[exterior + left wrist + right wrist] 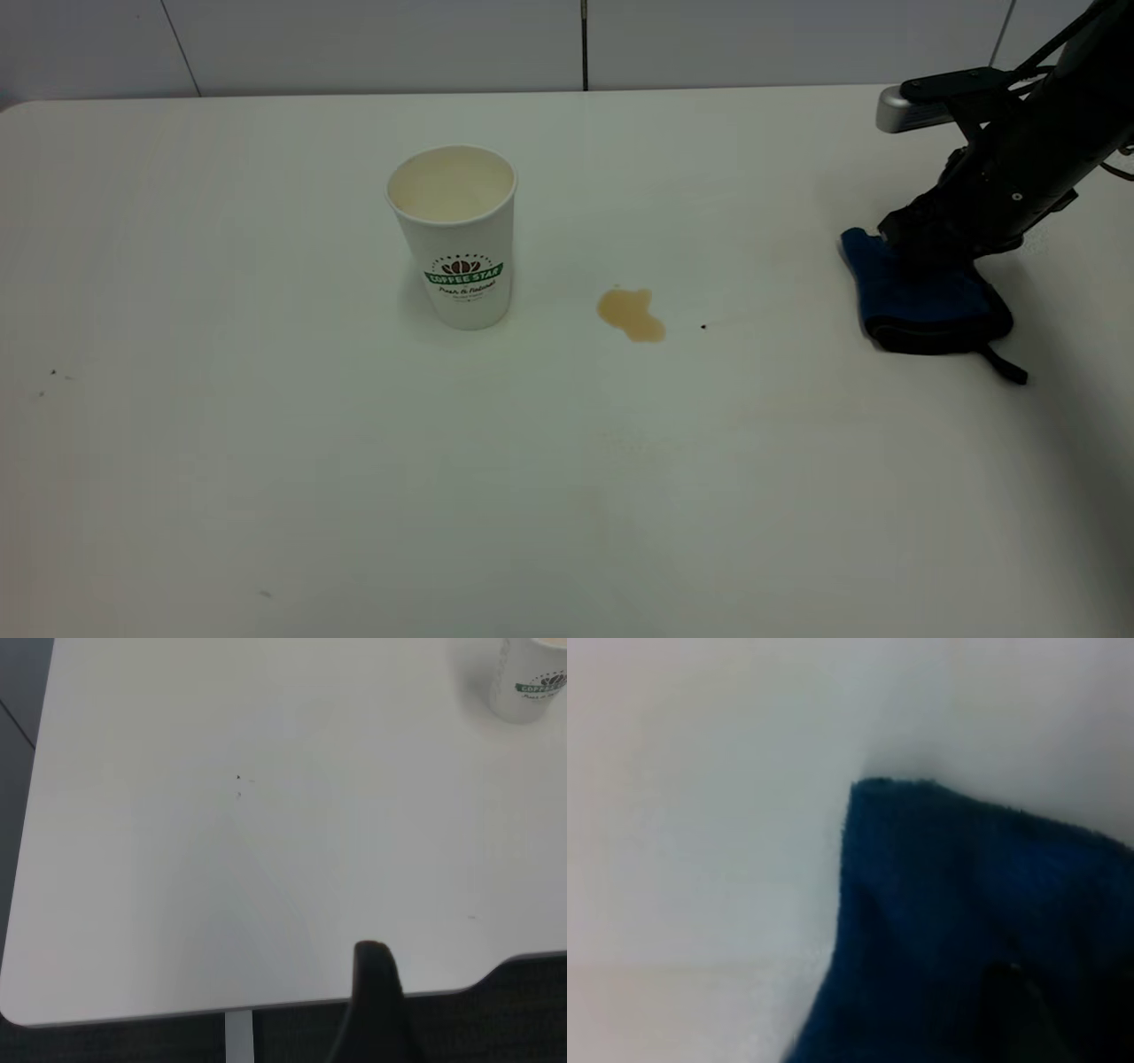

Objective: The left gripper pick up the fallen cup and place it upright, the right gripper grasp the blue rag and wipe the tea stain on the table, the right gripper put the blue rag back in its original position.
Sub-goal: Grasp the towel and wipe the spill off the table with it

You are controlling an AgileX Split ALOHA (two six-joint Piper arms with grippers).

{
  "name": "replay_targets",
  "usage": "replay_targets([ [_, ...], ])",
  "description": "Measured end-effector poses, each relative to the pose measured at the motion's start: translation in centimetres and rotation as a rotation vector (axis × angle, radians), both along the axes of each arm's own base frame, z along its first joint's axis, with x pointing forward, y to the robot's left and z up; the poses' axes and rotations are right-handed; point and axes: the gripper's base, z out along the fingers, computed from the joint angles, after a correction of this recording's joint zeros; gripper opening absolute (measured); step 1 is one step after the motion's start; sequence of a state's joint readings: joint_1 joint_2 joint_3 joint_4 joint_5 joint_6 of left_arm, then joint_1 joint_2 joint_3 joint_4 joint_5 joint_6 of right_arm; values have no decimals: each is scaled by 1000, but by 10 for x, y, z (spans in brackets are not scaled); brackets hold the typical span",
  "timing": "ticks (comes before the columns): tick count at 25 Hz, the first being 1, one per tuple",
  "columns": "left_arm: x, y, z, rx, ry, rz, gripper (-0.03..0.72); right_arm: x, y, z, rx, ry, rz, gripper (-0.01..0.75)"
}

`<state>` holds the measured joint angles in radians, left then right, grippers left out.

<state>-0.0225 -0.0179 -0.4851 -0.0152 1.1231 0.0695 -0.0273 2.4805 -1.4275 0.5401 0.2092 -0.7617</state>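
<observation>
So the paper cup (454, 235) is already standing upright left of centre on the white table (266, 461), which means the step in hand looks like the rag grab; the right gripper (921, 244) is down at the far right of the table, pressed onto the far part of the blue rag (926, 310); its fingers are buried behind the arm body, so whether they're spread or pinched on the cloth can't be told, and the right wrist view only shows blue microfibre (966, 921) right under the camera. To do this well it probably needs a pinch on a bunched fold rather than a flat press; otherwise the cloth could slide out once dragging starts; the black strap (1005, 365) trailing off the near right corner might snag too. The tea stain (631, 314) sits well left of the rag, between it and the cup, with a tiny dark speck (703, 327) just right of it. The left gripper (376, 992) is off at the left table edge, well away from the cup; only one dark finger shows, so can't tell its opening either.
</observation>
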Motion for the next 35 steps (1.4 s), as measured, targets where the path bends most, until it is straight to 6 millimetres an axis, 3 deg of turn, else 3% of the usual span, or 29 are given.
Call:
replay_targets([
  [3, 0, 0, 0, 0, 0, 0, 585, 4, 20, 2, 5, 2, 60, 58],
  [12, 0, 0, 0, 1, 0, -1, 585, 36, 134, 22, 44, -128, 280, 53],
  [19, 0, 0, 0, 1, 0, -1, 585, 27, 192, 6, 84, -77, 399, 53],
  [23, 0, 0, 0, 1, 0, -1, 585, 12, 205, 4, 118, 48, 468, 53],
  [29, 0, 0, 0, 1, 0, -1, 585, -12, 206, 1, 168, 302, 560, 53],
  [32, 0, 0, 0, 1, 0, -1, 585, -15, 198, 0, 124, 360, 562, 53],
  [35, 0, 0, 0, 1, 0, -1, 585, -7, 179, 0, 45, 368, 441, 53],
])
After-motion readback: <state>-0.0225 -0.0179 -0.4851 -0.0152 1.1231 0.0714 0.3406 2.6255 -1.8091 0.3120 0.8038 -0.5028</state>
